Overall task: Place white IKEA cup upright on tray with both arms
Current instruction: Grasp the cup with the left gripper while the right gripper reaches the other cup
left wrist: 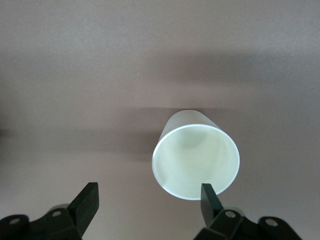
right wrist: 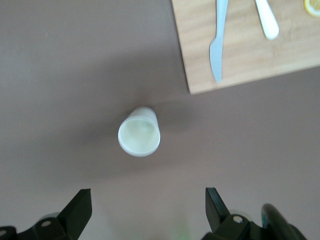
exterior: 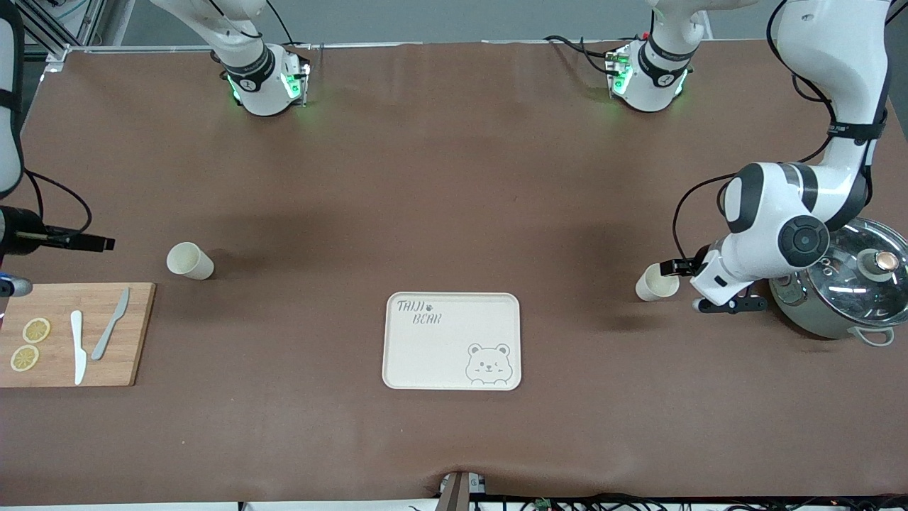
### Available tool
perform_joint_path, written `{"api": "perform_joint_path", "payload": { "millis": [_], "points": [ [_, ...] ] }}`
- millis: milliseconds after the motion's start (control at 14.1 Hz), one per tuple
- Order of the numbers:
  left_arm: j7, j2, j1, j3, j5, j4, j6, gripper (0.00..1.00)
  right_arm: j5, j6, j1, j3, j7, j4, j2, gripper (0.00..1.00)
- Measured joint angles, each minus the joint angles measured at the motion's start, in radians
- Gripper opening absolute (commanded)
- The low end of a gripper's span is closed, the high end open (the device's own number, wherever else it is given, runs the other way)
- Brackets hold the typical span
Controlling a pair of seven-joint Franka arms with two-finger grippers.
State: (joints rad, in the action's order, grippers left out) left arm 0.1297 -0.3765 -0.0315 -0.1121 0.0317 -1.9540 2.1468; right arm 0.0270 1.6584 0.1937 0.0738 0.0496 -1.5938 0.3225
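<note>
**Two cups lie tipped, one by each gripper**

The tray point(exterior: 452, 341) sits mid-table, bare; the left gripper point(exterior: 684, 284), fingers spread and empty, is low at the cup point(exterior: 657, 282) lying toward the left arm's end, mouth facing it; the right gripper point(right wrist: 145, 210), open and empty, hovers over the other cup point(exterior: 189, 260).

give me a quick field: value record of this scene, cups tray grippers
cup at left arm's end: lying on its side, mouth toward left gripper
left gripper: open, low beside that cup, not gripping
cup at right arm's end: on its side on the table
right gripper: open, above that cup
tray: nothing on it
cutting board: two knives, lemon slices
</note>
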Motion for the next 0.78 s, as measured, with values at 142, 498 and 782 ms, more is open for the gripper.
{"api": "perform_joint_path", "payload": {
  "millis": [142,498,782],
  "points": [
    [0.001,-0.015,-0.002,0.0,-0.001,0.0,0.028,0.73,0.001,0.098,0.01,0.0,0.0,0.0,0.04,1.0],
    [0.001,-0.067,-0.009,0.0,-0.001,0.001,0.113,0.53,0.007,0.256,0.051,0.0,0.05,-0.091,0.068,1.0],
    [0.001,-0.084,-0.009,0.0,-0.001,0.003,0.128,0.0,0.011,0.321,0.065,0.0,0.119,-0.192,0.07,1.0]
  ]
}}
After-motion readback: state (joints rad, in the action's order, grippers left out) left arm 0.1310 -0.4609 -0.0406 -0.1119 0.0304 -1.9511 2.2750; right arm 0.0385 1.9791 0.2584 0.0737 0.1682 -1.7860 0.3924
